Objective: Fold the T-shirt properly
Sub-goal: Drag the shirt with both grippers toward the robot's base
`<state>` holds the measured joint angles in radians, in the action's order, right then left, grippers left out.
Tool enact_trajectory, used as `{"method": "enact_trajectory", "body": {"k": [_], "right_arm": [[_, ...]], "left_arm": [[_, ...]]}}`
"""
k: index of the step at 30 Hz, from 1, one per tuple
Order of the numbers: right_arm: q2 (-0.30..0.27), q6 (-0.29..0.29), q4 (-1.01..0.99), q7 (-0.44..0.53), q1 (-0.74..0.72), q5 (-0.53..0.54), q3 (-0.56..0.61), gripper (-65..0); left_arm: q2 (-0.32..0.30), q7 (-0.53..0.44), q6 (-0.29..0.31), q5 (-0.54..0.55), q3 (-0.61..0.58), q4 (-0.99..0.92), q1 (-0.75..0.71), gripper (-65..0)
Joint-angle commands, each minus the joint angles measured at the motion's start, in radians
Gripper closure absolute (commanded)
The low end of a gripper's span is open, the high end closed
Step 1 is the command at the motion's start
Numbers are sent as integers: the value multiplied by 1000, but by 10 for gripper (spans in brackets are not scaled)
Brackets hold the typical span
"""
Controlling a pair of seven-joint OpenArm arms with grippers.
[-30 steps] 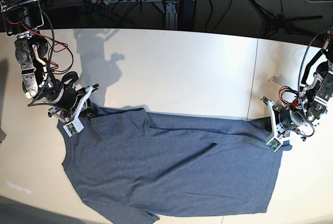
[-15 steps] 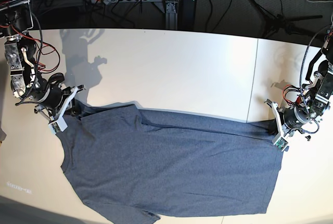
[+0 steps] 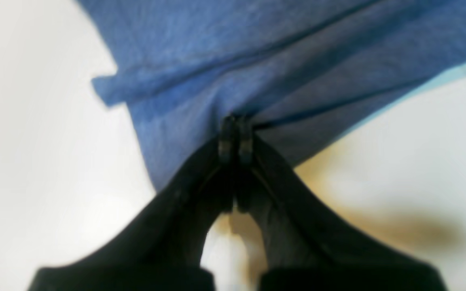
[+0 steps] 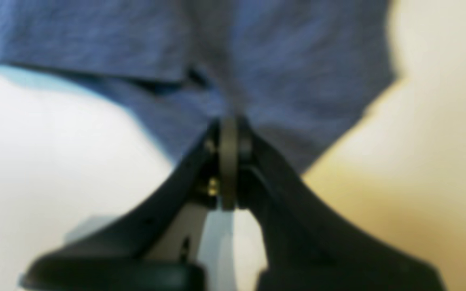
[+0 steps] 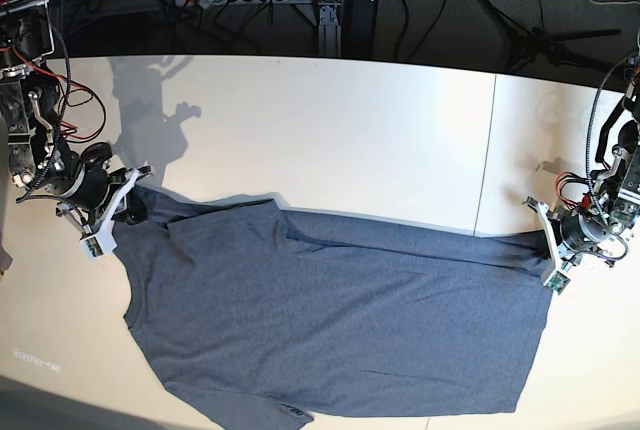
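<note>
Spreading step: left gripper (image 5: 545, 247) and right gripper (image 5: 122, 212) clamped on far corners of heathered blue-grey cotton T-shirt (image 5: 330, 320). Next: lay taut edge flat, then fold.

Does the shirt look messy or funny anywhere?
A bit. The T-shirt lies mostly flat, but long creases run along its top edge between the two pincers pulling it, and its bottom sleeve hangs past the table edge at the bottom of the base view. Nothing looks torn.

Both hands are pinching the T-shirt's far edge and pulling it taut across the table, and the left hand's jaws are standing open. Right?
Not quite. The left hand is shut on the T-shirt, as the left wrist view shows. The rest holds: the right hand also pinches the far edge, which is stretched across the table.
</note>
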<state>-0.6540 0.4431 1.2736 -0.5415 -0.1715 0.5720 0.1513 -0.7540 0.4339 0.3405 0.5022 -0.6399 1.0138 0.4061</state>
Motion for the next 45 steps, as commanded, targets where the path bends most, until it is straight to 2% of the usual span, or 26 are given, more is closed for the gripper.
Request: {"method": "enact_trajectory", "body": {"k": [1,4,9,12,16,19,24,30,35,41,45], "right_arm": [[-25,45,31,24,-21,20,-29,0],[-25,50,76,21,-22,42,-68,0],[-16,55,117,22,-26,41,-76,0],[21,56,106,21,-51,37,-76,0],[105,56,41,21,-135,-2,-75,0],[157,58,-49,22,-200,-17,-75,0],[211,58,-197,37,-270,-64,-75,0],[251,58,-365,48,-282,-103,-75,0],[264,58,-449,48,-278,-105,-75,0],[264,58,-449,46,-274,-93,-75,0],[262,58,-439,16,-259,-90,-76,0]], "left_arm": [[-29,-9,32,19,37,29,20,0],[-44,20,92,81,111,95,20,0],[-37,41,99,153,152,172,20,0],[-6,11,98,144,152,161,21,0],[56,-26,98,78,152,125,30,0],[94,-41,98,68,152,52,44,0],[128,-131,98,16,152,-71,65,0],[172,-137,97,-8,152,-177,62,0],[180,-75,90,-14,152,-193,62,0],[177,33,64,-14,152,-193,62,0],[163,57,64,-14,152,-182,54,0]]}}
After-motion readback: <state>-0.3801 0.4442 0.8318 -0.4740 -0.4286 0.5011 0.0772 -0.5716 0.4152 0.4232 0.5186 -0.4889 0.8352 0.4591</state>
